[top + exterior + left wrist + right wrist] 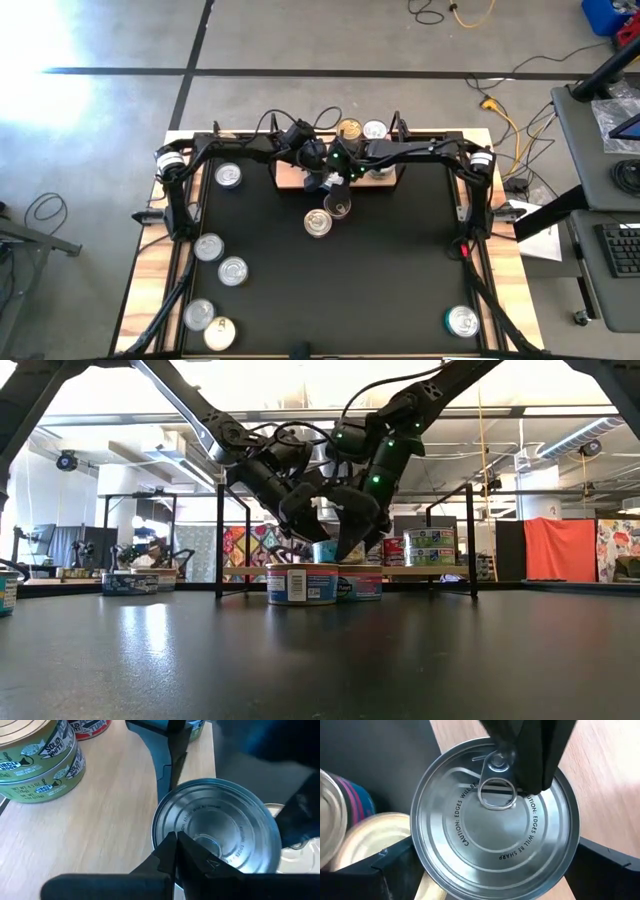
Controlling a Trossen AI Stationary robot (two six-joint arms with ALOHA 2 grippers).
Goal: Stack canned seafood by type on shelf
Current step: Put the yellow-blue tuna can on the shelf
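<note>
Silver-lidded tin between right gripper jaws, over shelf

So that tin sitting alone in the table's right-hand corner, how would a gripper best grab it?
By its round side wall, from straight above, fingers on opposite sides. The lone tin is short, sits flat and lid-up on the table, and nothing stands beside it to block the fingers.

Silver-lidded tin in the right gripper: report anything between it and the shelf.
The left gripper, shut, hangs over the silver-lidded tin on its shelf side, in the way. The shelf board beyond is bare; stacked green tins sit farther along.
</note>
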